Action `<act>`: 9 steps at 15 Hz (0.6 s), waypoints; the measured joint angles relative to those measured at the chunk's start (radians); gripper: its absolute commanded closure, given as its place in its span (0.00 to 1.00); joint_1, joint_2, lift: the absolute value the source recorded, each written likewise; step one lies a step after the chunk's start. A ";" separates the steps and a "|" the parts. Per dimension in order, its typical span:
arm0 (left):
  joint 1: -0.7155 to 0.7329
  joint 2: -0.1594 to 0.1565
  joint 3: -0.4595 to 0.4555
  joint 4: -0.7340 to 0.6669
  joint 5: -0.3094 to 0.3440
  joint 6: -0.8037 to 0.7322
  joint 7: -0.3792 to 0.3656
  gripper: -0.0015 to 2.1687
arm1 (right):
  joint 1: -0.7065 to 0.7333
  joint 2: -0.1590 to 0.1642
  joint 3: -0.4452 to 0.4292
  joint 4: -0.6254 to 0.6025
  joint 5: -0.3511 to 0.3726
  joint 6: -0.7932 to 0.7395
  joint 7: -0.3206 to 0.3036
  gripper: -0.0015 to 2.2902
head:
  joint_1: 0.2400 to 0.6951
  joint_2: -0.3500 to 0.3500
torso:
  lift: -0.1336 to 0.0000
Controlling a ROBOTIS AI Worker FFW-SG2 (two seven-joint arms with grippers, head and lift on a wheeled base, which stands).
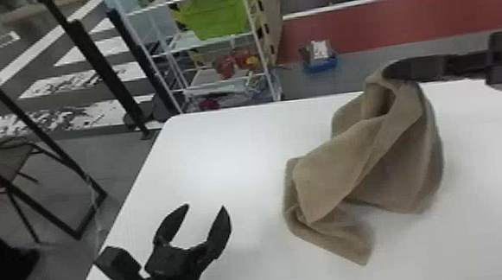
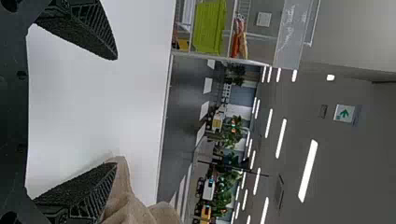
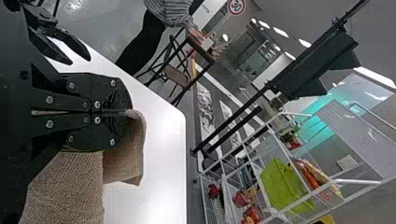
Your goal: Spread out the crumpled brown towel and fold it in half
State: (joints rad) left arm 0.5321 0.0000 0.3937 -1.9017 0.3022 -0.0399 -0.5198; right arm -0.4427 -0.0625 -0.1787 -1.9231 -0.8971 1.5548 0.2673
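Observation:
The brown towel (image 1: 364,158) hangs in folds from my right gripper (image 1: 393,70), its lower part crumpled over the white table's right half. In the right wrist view, my right gripper (image 3: 127,113) is shut on an edge of the towel (image 3: 126,158). My left gripper (image 1: 205,210) stands open above the table's near left part, left of the towel and apart from it. Seen from the left wrist, my left gripper (image 2: 116,112) has a wide gap between its fingers, and some towel (image 2: 126,200) shows beyond one of them.
The white table (image 1: 221,153) ends at a rounded left corner. Behind it stands a white wire shelf (image 1: 207,46) with a green basket (image 1: 215,14). A blue bin (image 1: 320,62) lies on the floor beyond the table, and a chair (image 1: 1,168) is off to the left.

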 measured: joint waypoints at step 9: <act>0.003 0.000 0.012 -0.012 0.006 0.011 0.001 0.03 | -0.018 -0.014 0.205 0.197 0.084 -0.698 0.109 0.73 | 0.86 0.98 | 0.00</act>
State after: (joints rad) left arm 0.5355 0.0000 0.4056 -1.9137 0.3083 -0.0285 -0.5186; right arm -0.4603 -0.0765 0.0267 -1.7258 -0.8131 0.8569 0.3763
